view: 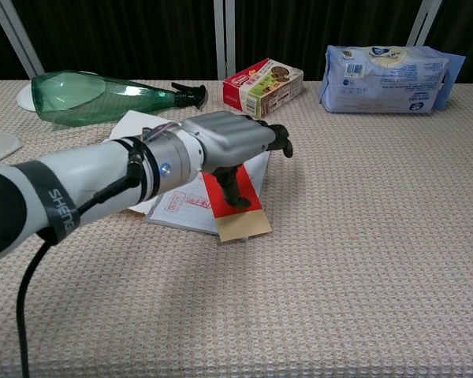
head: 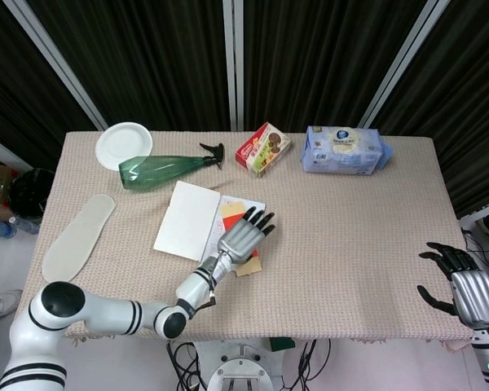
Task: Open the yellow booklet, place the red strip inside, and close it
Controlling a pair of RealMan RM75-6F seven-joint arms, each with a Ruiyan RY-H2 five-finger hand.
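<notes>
Left hand [head: 243, 236] flat, fingers spread; right hand [head: 464, 285] open, idle.

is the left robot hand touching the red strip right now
Touching. In the chest view the thumb of the left robot hand comes down onto the red strip with no visible gap.

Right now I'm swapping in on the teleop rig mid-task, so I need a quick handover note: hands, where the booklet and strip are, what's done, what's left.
Left robot hand: fingers spread, over the red strip, thumb down on it; nothing gripped.
Right robot hand: idle off the table's right edge, fingers apart, holding nothing.
Booklet: lies open near the table's middle, in front of the green spray bottle.
Done: booklet opened; strip lies on its right page, tan end sticking out past the near edge.
Left: slide the strip fully inside, then close the booklet.
</notes>
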